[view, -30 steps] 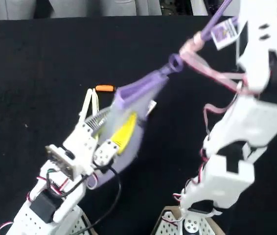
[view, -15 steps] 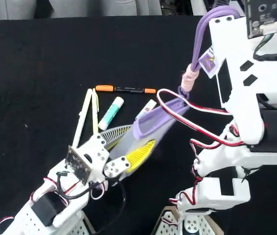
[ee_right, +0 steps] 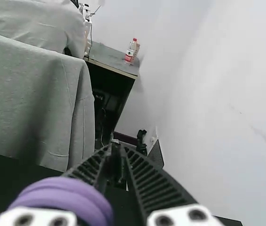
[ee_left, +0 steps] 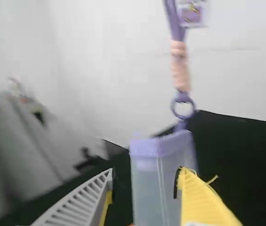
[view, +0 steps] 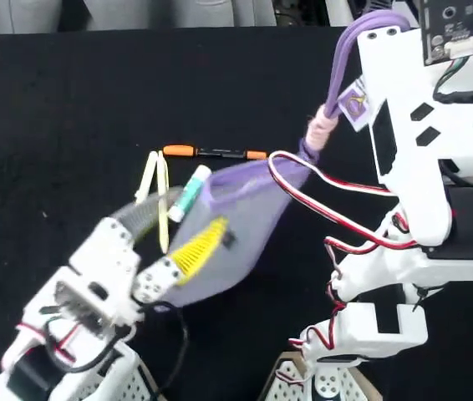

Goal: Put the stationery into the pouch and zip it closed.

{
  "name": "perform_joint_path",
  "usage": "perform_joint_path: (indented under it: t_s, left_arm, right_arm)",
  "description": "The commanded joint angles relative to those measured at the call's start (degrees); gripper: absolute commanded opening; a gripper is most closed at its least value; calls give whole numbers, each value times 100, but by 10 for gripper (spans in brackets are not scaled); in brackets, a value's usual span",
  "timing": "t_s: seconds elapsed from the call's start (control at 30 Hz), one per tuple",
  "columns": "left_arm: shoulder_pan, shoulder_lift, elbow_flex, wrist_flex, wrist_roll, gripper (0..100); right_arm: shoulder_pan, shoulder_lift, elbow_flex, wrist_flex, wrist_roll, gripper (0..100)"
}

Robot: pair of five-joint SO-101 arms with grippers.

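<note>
Between left jaws, pouch [view: 236, 217] loose, strap [view: 337, 75] in right jaws

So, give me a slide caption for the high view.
Left tool releases the purple pouch, its strap looped over the right arm, with pen and glue stick on the table.

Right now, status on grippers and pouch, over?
Left gripper part open around pouch, held off table. Right gripper shut, strap looped over it. Pen, marker on table, not loaded.

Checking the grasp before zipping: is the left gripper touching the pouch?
Touching. In the left wrist view the left gripper's yellow finger lies flat against the pouch's side.
</note>
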Motion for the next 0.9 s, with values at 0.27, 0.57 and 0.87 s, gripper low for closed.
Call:
perform_joint_path:
  t_s: [0.27, 0.57, 0.87]
  left_arm:
    - [-1701, 9, -2062, 862, -440, 223]
    - [-3486, 9, -1305, 1222, 114, 223]
    - [-4602, 26, 1842, 686, 774, 223]
  right_arm:
    - [-53, -189, -119, 0, 9, 11]
    - [-44, -215, -136, 9, 9, 11]
    - [-44, -215, -136, -220, 26, 11]
